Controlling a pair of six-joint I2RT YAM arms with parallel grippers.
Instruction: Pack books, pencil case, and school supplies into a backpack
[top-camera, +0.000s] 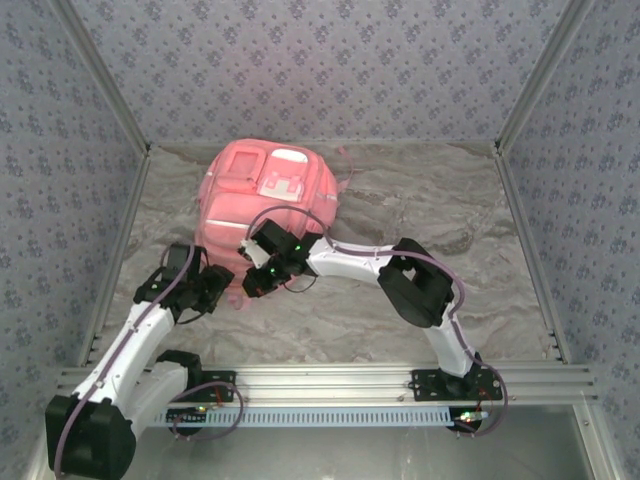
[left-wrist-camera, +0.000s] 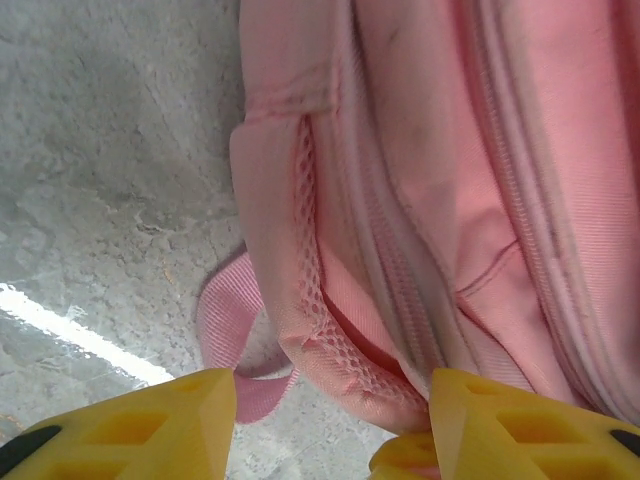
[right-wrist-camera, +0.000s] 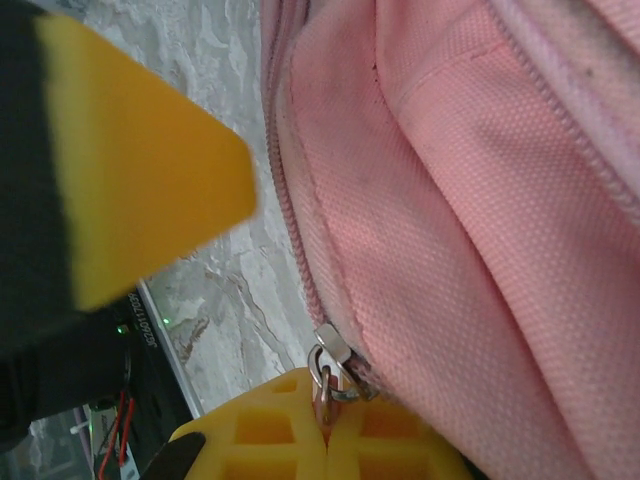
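One zipper pull (right-wrist-camera: 328, 362) — in right gripper (right-wrist-camera: 325, 425)

This is a robot test cell in a lab, dressed to look homely. Walls (top-camera: 320, 70) papered in a blue-grey flower print close in the space beyond the left hand (top-camera: 222, 290) and right hand (top-camera: 262, 272) and to either side of them, with bare aluminium posts (top-camera: 105, 80) at the corners. Under both hands lies a tabletop (top-camera: 430, 200) covered in a grey marble-look sheet that is slightly rippled. Behind the hands, at the near edge, slotted aluminium rails (top-camera: 330, 378) carry the bolted arm bases (top-camera: 455, 385). Cables (top-camera: 288, 209) loop along the arms, and small green lights glow on the electronics.
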